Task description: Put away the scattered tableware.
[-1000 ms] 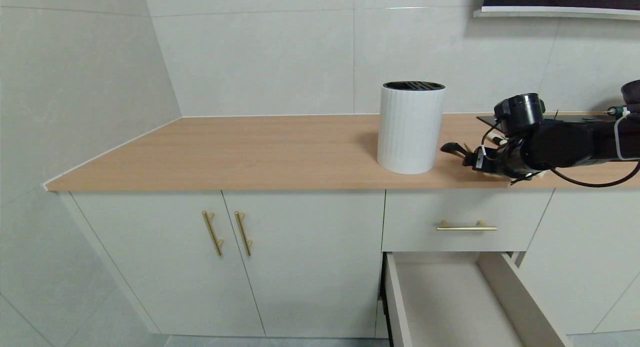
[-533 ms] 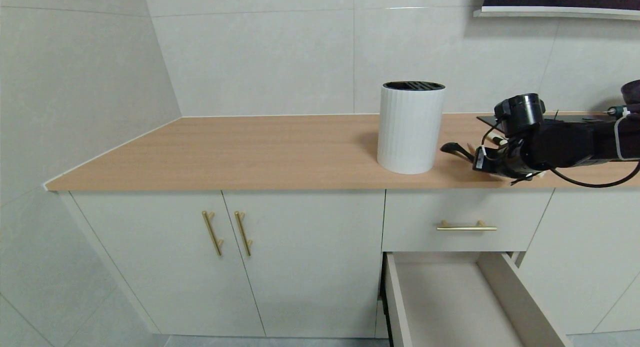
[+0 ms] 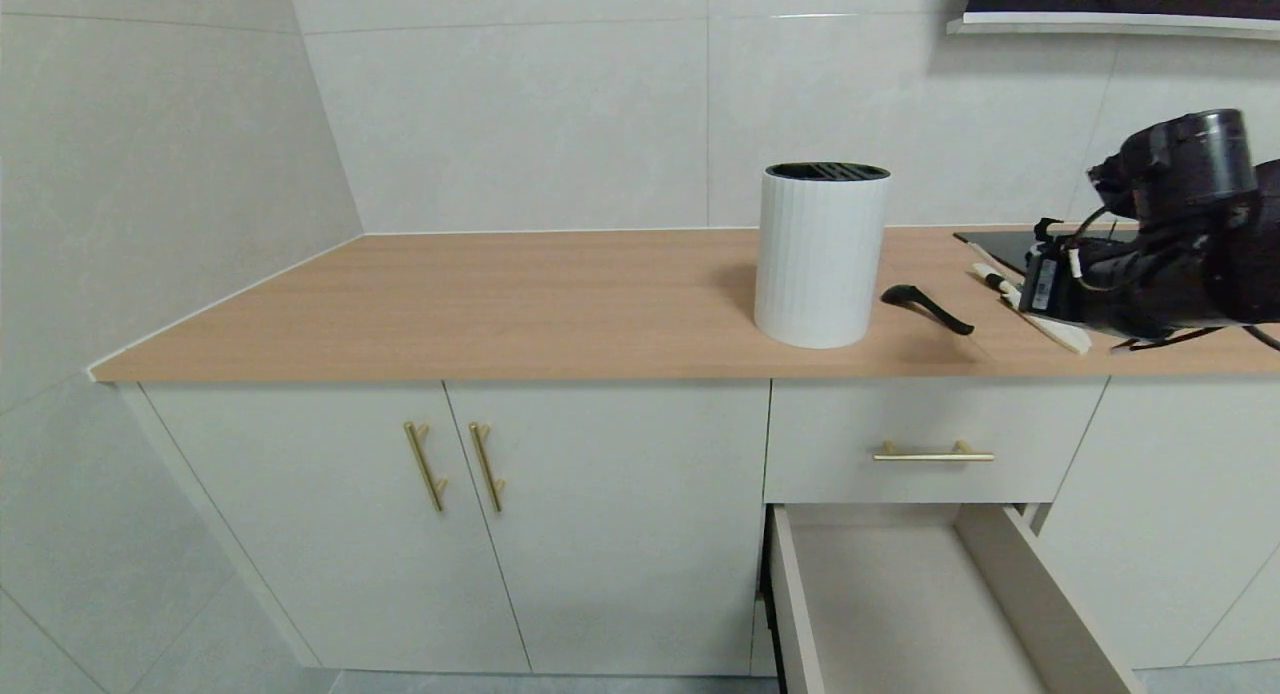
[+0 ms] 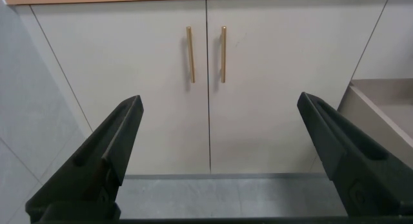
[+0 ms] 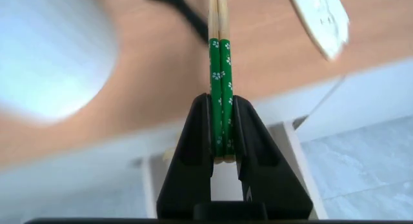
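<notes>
Pinching a pair of chopsticks [image 5: 218,62] by their green, flower-printed ends, the right claw [image 5: 218,117] has both black fingers pressed flat against them. The bare wooden lengths point away from the wrist, out over the counter [image 3: 500,304]. In the head view the right arm [image 3: 1190,264] comes in from the right edge with its forearm roughly level. Its wrist hangs clear above the front right part of the counter, touching nothing there.

Below and just beside the wrist lies a white utensil [image 3: 1045,324] with a dark band near one end, flat on the wood. A black ladle [image 3: 925,307] lies between it and the tall white ribbed holder [image 3: 820,259], which stands upright with its slotted black top showing. Under the counter's right part, the lower drawer [image 3: 1010,594] stands pulled out.

The left claw [image 4: 219,159] is low in front of the cupboard doors [image 4: 206,114], its fingers spread wide with nothing between them, facing the two gold handles [image 4: 190,54].
</notes>
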You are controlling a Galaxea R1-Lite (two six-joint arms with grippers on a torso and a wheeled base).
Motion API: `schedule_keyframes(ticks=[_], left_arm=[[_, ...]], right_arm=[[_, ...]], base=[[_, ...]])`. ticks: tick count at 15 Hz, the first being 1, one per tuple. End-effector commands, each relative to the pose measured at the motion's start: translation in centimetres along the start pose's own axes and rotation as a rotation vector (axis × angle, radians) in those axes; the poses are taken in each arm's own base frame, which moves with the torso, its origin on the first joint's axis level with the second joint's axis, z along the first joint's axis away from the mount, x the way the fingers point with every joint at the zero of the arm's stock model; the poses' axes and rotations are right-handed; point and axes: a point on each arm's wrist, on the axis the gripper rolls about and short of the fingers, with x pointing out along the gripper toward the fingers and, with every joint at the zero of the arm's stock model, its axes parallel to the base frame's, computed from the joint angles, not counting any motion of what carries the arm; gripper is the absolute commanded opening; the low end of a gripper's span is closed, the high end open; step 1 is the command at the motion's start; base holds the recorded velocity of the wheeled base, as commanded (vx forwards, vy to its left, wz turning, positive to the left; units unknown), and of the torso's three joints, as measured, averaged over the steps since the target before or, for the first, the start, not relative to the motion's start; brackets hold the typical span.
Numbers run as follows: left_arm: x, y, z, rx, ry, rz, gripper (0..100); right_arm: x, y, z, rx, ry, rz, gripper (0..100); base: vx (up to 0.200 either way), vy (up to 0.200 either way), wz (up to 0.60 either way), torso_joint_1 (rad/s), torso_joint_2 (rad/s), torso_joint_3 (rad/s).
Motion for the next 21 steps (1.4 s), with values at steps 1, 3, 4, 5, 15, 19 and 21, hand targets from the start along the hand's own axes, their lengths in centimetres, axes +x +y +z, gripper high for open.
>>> schedule_keyframes(ticks=[1,3,4,5,15,19,21], left_arm=[[0.0,0.0,0.0,0.0,0.0,0.0,100],[0.0,0.0,0.0,0.0,0.0,0.0,100],[0.0,0.0,0.0,0.0,0.0,0.0,100],[0.0,0.0,0.0,0.0,0.0,0.0,100],[0.0,0.0,0.0,0.0,0.0,0.0,100],[0.0,0.0,0.0,0.0,0.0,0.0,100],[0.0,0.0,0.0,0.0,0.0,0.0,100]], right_arm=[[-9.1,-1.8,-1.0,-0.013,0.003,0.094,0],[-13.0,-3.2,-2.4,-0.036,0.152,0.181,0],[-14.2,-3.7,-3.1,-0.041,0.23,0.249,0],[-15.1,-4.1,-3.7,-0.065,0.292,0.3,0],[-12.1,-4.4,-6.9,-0.277,0.477,0.323,0],[-11.3,-4.3,-7.3,-0.286,0.508,0.318,0],[-10.9,-4.1,-7.5,-0.29,0.525,0.319,0]], base=[[0.0,0.0,0.0,0.0,0.0,0.0],[0.0,0.0,0.0,0.0,0.0,0.0],[0.0,0.0,0.0,0.0,0.0,0.0],[0.0,0.0,0.0,0.0,0.0,0.0],[0.0,0.0,0.0,0.0,0.0,0.0],[0.0,0.0,0.0,-0.086,0.23,0.14],[0.0,0.0,0.0,-0.161,0.43,0.268]])
